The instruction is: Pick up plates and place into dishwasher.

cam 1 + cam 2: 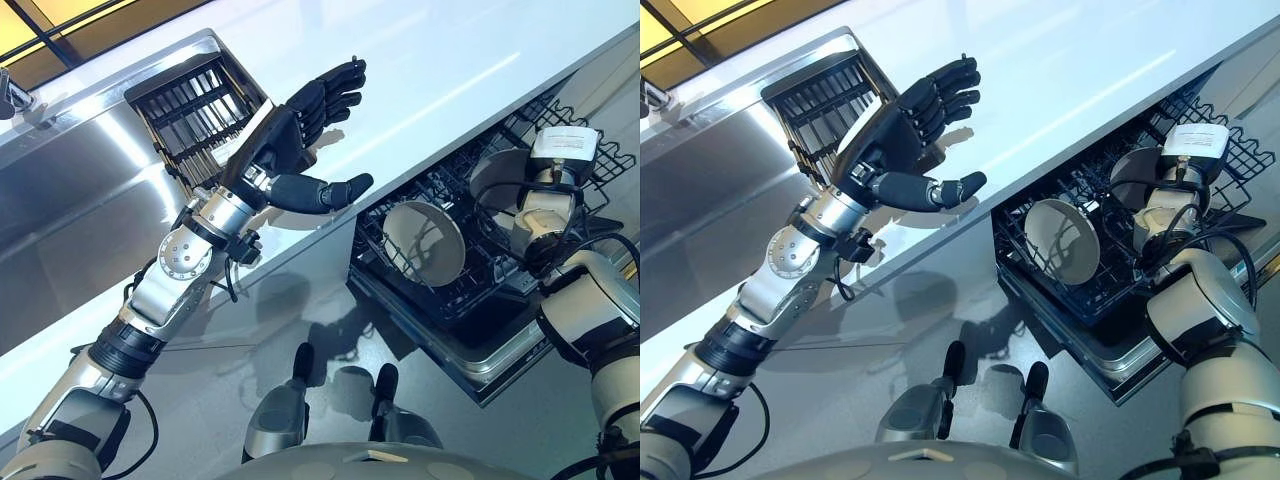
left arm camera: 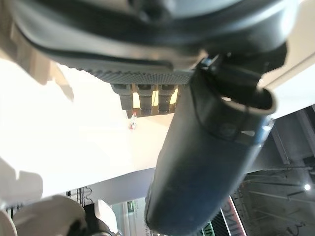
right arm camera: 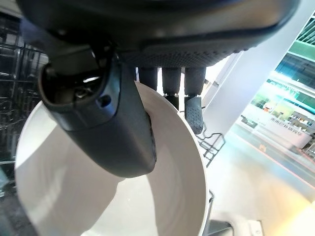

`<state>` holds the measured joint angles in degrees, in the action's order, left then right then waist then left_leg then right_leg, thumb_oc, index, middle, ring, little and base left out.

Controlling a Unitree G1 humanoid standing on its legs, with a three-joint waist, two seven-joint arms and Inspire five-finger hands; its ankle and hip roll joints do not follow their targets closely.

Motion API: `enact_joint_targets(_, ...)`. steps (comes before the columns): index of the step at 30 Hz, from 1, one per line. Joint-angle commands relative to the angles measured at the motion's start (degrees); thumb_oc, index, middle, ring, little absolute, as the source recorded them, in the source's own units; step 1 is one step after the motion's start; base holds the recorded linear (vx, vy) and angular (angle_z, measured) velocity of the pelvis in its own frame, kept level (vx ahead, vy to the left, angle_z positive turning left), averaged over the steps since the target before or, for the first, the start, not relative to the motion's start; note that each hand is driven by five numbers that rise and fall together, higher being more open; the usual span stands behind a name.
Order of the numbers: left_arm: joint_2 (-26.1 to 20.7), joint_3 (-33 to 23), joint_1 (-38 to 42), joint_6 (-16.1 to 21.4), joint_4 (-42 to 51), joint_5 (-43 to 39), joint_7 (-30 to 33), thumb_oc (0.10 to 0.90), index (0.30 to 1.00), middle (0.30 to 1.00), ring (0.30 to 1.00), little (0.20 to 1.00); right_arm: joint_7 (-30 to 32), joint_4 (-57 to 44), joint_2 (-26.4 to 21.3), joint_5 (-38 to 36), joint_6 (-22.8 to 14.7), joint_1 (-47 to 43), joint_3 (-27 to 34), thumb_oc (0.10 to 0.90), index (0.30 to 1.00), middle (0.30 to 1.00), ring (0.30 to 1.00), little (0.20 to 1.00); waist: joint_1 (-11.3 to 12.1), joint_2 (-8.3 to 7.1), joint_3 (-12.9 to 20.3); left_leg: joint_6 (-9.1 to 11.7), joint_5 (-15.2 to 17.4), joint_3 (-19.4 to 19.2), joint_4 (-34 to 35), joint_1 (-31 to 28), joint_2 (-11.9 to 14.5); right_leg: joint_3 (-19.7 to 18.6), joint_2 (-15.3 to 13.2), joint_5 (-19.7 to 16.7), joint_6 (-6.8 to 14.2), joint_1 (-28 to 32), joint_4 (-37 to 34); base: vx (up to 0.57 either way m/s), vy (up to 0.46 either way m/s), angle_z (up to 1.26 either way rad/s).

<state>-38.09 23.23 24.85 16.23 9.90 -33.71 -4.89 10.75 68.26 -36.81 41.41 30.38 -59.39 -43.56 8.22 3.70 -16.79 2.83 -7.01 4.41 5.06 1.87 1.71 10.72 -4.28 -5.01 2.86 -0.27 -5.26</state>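
The white plate [image 3: 98, 206] is pinched at its rim in the right hand [image 3: 123, 98], thumb across its face and fingers behind, down in the dishwasher's lower rack [image 1: 440, 290]. Another plate [image 1: 424, 242] already stands upright in the tines nearby. This looks like the placing step; next it needs seating between tines before letting go. The left hand [image 1: 290, 140] hovers over the countertop [image 1: 450, 60], fingers spread and holding nothing, near the dish drainer [image 1: 195, 110].

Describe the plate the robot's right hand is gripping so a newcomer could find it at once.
Start at the pulled-out black dishwasher rack under the white counter. Two white plates stand in it; the right hand pinches the one farther right, while the other plate stands free.
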Motion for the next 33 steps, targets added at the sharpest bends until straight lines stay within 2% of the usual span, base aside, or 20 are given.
enact_joint_targets(1, 0.5, -0.3, 8.5, 7.9, 3.5, -1.6, 0.2, 0.8, 0.9, 0.9, 0.9, 0.9, -0.4, 1.5, 0.7, -2.0, 0.7, -10.1, -6.5, 0.1, 0.3, 0.3, 0.3, 0.2, 0.2, -0.83, -0.2, -2.8, 3.2, -1.3, -0.1, 0.7, -4.9, -0.2, 0.9, -0.5, 1.0, -0.6, 0.9, 0.0, 0.0, 0.0)
enact_joint_targets(7, 0.9, -0.2, 8.9, 8.2, 3.4, -1.6, 0.6, 0.8, 0.9, 0.9, 0.9, 0.9, -3.9, 1.4, 2.6, -2.0, 0.7, -10.0, -8.3, 0.1, 0.3, 0.3, 0.3, 0.2, 0.4, -0.43, -0.7, -2.6, 3.1, -1.6, -0.1, 0.9, -5.0, -0.1, 0.6, -0.5, 1.0, -0.8, 1.1, 0.0, 0.0, 0.0)
enact_joint_targets(15, 2.6, -0.2, 9.2, 7.9, 3.5, -0.9, 0.0, 0.8, 0.9, 0.9, 0.9, 0.9, -6.3, 0.4, 6.6, -12.8, 0.0, -8.3, -8.2, 0.1, 0.3, 0.3, 0.3, 0.2, 0.8, -0.36, -1.0, -2.3, 3.0, -1.7, -0.1, 0.7, -4.9, 0.6, 0.1, -0.3, 1.1, -0.7, 1.7, 0.0, 0.008, -0.01)
enact_joint_targets(18, 3.1, -0.5, 9.6, 7.3, 3.2, -1.2, -0.8, 0.8, 0.9, 0.9, 0.9, 0.9, -4.1, -0.1, 7.7, -20.0, -4.6, -7.7, -6.4, 0.1, 0.3, 0.3, 0.3, 0.2, 0.8, -0.59, -1.0, -2.3, 3.1, -1.8, -0.1, 0.3, -4.9, 0.7, 0.0, -0.4, 1.0, -0.6, 2.0, 0.0, 0.0, 0.0)
enact_joint_targets(19, 3.2, -0.5, 9.6, 7.3, 3.2, -1.2, -0.9, 0.8, 0.9, 0.9, 0.9, 0.9, -4.1, -0.1, 7.8, -20.2, -4.8, -7.7, -6.3, 0.1, 0.3, 0.3, 0.3, 0.2, 0.8, -0.6, -1.0, -2.3, 3.1, -1.8, -0.1, 0.3, -4.9, 0.7, 0.0, -0.4, 1.0, -0.6, 2.0, 0.0, 0.0, 0.0)
enact_joint_targets(24, 3.9, -1.0, 9.7, 7.1, 2.6, -1.2, -1.4, 0.8, 0.9, 0.9, 0.9, 0.9, 1.6, -1.2, 7.1, -25.7, -12.3, -7.4, -2.3, 0.1, 0.3, 0.3, 0.3, 0.2, 0.3, -0.95, -0.7, -2.2, 3.3, -2.0, -0.2, -0.4, -4.8, 0.3, 0.0, -0.4, 1.0, -0.3, 2.3, 0.0, 0.0, 0.0)
enact_joint_targets(25, 3.9, -1.3, 9.5, 7.1, 2.6, -1.1, -1.2, 0.8, 0.9, 0.9, 0.9, 0.9, 2.6, -2.0, 6.6, -26.3, -13.3, -7.2, -1.4, 0.383, 0.542, 0.542, 0.542, 0.483, 0.0, -1.0, -0.6, -2.2, 3.4, -2.1, -0.2, -0.5, -4.7, 0.1, 0.1, -0.4, 1.1, -0.2, 2.3, 0.0, 0.0, 0.0)
enact_joint_targets(26, 3.8, -1.5, 9.3, 7.2, 2.6, -1.0, -1.0, 0.8, 0.9, 0.9, 0.9, 0.9, 3.6, -3.2, 5.9, -28.0, -14.5, -6.7, -0.4, 0.8, 0.9, 0.9, 0.9, 0.9, -0.3, -1.12, -0.6, -2.2, 3.4, -2.2, -0.2, -0.8, -4.7, -0.1, 0.1, -0.4, 1.1, -0.1, 2.4, 0.0, 0.0, 0.0)
enact_joint_targets(28, 3.7, -2.2, 8.3, 7.4, 2.7, -0.8, -0.9, 0.8, 0.9, 0.9, 0.9, 0.9, 6.2, -6.3, 4.6, -31.6, -16.1, -5.3, 2.1, 0.8, 0.9, 0.9, 0.9, 0.9, -1.0, -1.44, -0.4, -2.2, 3.7, -2.4, -0.2, -1.4, -4.7, -0.6, 0.3, -0.5, 1.1, 0.2, 2.4, 0.03, 0.021, -0.01)
enact_joint_targets(33, 3.6, -3.3, 6.2, 7.4, 3.5, 0.2, -0.5, 0.8, 0.9, 0.9, 0.9, 0.9, 8.4, -14.9, 2.0, -34.4, -14.9, -2.1, 6.5, 0.8, 0.9, 0.9, 0.9, 0.9, -2.5, -1.84, -0.2, -2.3, 4.1, -2.9, -0.2, -2.4, -4.6, -1.6, 0.5, -0.5, 1.1, 0.7, 2.5, 0.02, 0.011, -0.1)
